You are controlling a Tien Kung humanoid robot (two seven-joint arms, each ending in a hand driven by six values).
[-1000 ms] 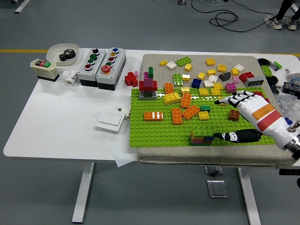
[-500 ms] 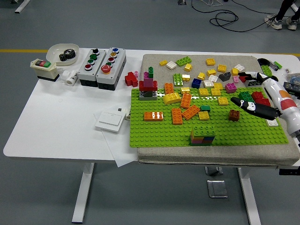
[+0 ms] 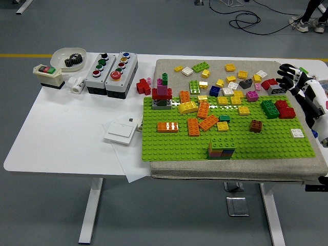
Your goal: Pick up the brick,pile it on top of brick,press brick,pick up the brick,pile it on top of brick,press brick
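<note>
A stack of bricks [image 3: 221, 147] with a green brick on top stands near the front edge of the green baseplate [image 3: 174, 146]. Loose bricks lie around it: a brown one [image 3: 256, 125], orange ones [image 3: 193, 126], a yellow curved one [image 3: 187, 107] and a dark green one [image 3: 269, 108]. Another small tower [image 3: 163, 95] with red and pink bricks stands at the baseplate's back left. My right hand [image 3: 289, 77] is raised at the right edge, far from the stack, fingers spread and holding nothing. The left arm is out of view.
Behind the baseplate, several loose bricks [image 3: 233, 77] lie on a grey mat [image 3: 169, 66]. Two button boxes [image 3: 111, 66], a switch box [image 3: 48, 76], a white bowl with a gear [image 3: 69, 56] and a flat white switch [image 3: 121, 132] sit on the table's left part.
My right hand has pulled back from beside the green-topped stack, rising to the right edge of the view. The stack and the bricks have stayed in place.
</note>
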